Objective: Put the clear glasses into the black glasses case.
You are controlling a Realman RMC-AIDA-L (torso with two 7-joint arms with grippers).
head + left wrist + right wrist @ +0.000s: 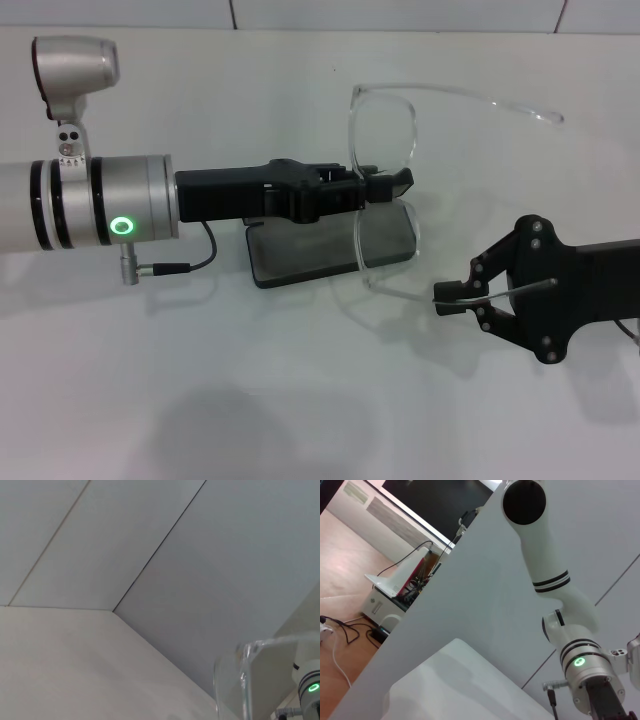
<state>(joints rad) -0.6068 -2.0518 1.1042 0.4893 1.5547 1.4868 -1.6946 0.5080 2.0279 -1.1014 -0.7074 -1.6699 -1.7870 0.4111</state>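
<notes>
The clear glasses hang in the air over the black glasses case, which lies flat on the white table. My left gripper reaches in from the left and is closing on the frame between the two lenses. From the right, my right gripper is shut on the thin near arm of the glasses, whose tip sticks out past the fingers. The far arm points freely to the right. Part of a clear lens shows in the left wrist view. The left arm with its green light appears in the right wrist view.
The white table stretches around the case and ends at a tiled wall behind. A cable loops from the left wrist beside the case. Floor, cables and equipment lie beyond the table.
</notes>
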